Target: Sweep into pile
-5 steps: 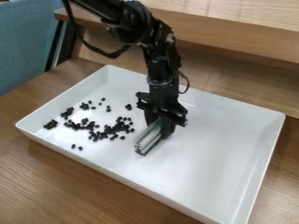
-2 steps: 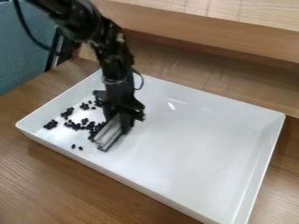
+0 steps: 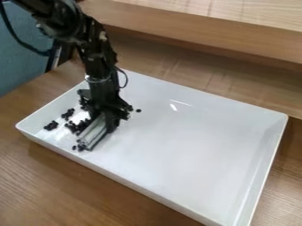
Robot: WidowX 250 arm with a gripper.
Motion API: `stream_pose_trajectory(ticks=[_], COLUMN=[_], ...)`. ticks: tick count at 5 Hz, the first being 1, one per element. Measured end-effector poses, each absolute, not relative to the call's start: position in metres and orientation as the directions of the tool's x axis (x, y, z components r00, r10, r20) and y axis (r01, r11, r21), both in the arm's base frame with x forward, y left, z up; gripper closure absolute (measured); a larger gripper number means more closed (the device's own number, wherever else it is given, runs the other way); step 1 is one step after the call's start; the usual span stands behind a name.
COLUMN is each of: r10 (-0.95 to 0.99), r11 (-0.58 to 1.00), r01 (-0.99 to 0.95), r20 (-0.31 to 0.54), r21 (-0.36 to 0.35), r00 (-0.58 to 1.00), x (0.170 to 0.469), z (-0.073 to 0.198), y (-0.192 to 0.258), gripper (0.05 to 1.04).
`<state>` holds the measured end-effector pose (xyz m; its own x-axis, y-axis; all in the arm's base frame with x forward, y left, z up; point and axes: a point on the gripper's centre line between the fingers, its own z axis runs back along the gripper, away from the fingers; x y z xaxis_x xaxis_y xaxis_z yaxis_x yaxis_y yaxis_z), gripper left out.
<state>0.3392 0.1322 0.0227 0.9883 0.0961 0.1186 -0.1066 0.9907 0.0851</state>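
Some black bits [image 3: 50, 126] between silver bar [image 3: 94, 131], tray wall [image 3: 45, 111]; wooden ledge [image 3: 206, 33] behind.

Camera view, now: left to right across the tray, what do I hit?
White tray's left rim → leftmost clump of small black bean-like pieces → second clump of black pieces, a bit farther back → grey ribbed bar → lone black piece → tray's right wall.

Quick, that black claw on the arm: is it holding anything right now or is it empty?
Gripper: closed, holding a grey grooved bar beside the small black pieces.
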Motion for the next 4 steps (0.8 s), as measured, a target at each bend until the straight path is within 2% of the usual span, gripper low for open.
stream_pose_trajectory(ticks=[2,3,4], r10=[-0.154,-0.198,-0.169], r11=[0.98,0.972,0.982], r01=[0.146,0.19,0.161], r20=[0.052,0.051,0.077], r21=[0.134,0.138,0.1], r00=[0.987,0.979,0.983], x=[0.353,0.357,0.357], z=[0.022,0.022,0.021], y=[0.158,0.159,0.159], gripper=[0.687,0.687,0.609])
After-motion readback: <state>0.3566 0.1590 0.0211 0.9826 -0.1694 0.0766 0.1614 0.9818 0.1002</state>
